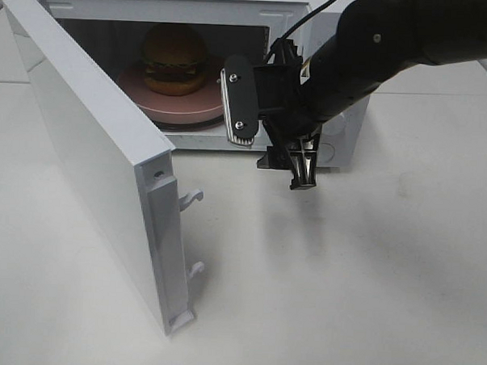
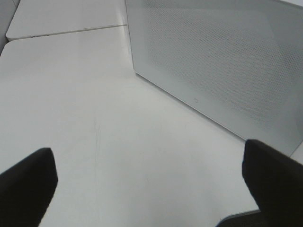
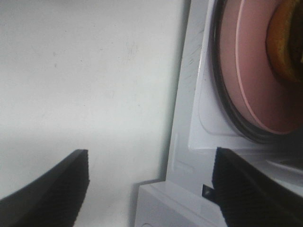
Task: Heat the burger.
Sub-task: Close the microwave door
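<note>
Burger [image 1: 174, 58] sits upright inside the open microwave [image 1: 347, 130], bun on top with the lettuce and cheese showing at its edge, resting near the middle of a round pink plate [image 1: 142, 93]. The plate lies on the oven's turntable, whose dark rim [image 3: 222, 109] shows just outside the plate's edge in the right wrist view (only a sliver of the burger [image 3: 286, 42] gets into that picture). The microwave door [image 1: 91, 152] is swung wide toward the left side of the worktop [image 1: 344, 276], its inner edge and two white latch hooks [image 1: 193, 198] facing the camera. The right claw [image 1: 302, 181] hangs just in front of the oven's opening, at its right side and above the worktop, touching neither plate nor burger; its fingers [image 3: 47, 194] stand well apart with nothing between them. The left claw [image 2: 151, 189] cannot be seen from the high camera; its own wrist view shows it over bare worktop near a white panel with a fine dotted pattern [image 2: 222, 61], which looks like the door's outer face, with its fingers [image 2: 26, 189] spread wide and empty.
</note>
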Controlling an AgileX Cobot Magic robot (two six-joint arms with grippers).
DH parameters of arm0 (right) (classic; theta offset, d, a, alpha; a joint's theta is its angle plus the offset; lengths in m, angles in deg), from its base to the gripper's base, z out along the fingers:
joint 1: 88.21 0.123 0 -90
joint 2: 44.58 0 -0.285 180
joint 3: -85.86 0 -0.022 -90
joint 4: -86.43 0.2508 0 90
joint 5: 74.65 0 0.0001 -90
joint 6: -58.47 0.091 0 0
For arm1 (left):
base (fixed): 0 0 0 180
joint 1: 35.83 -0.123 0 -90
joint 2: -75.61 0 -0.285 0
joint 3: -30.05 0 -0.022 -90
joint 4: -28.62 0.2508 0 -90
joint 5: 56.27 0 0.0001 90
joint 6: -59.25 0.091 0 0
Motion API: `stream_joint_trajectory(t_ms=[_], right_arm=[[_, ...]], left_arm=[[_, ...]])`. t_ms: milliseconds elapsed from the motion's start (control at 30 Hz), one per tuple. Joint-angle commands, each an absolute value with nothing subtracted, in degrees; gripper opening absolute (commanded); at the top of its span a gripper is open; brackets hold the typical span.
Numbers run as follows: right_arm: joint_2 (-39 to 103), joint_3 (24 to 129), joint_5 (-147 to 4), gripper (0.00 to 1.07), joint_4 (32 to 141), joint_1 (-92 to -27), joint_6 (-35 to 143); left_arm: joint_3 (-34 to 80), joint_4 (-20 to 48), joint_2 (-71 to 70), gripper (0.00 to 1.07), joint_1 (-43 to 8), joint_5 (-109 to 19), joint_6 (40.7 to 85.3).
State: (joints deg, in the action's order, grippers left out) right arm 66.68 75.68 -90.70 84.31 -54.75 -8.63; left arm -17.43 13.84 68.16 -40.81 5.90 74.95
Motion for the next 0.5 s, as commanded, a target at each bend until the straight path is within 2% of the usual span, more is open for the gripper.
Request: stream_joint_trajectory(t_ms=[33,500], right_arm=[[62.4,71.6,-89.1,0.73,84.3,-54.6,-4.3],[50.6,61.8,-89.5,0.73,84.4,-54.6,15.6]], left_arm=[[-17.5,13.5,68.2,1.00,-40.7,5.5,75.0],[-17.5,13.5,68.2,1.00,-40.7,5.5,75.0]])
